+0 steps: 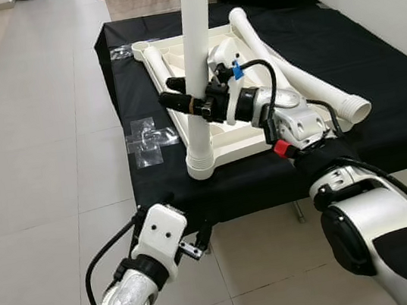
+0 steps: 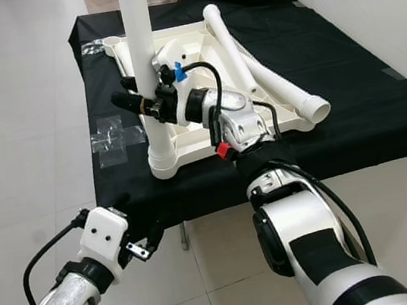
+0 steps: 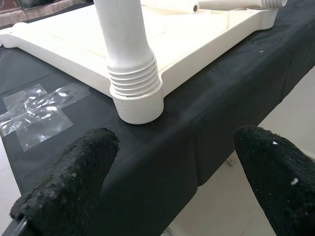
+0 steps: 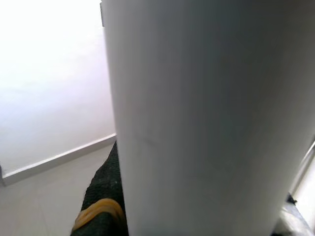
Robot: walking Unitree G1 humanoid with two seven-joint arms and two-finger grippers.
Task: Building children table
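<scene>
Right gripper (image 1: 183, 94) jaws pinched on upright table leg (image 1: 196, 54) | axis vertical, socket below jaws | left gripper (image 3: 172, 182) jaws spread, idle.

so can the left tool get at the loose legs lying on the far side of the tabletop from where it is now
Probably not as things stand. The left tool hangs open just off the near edge of the black-covered surface, while the loose legs lie beyond the upturned tabletop, behind the upright leg and the right tool gripping it.
</scene>
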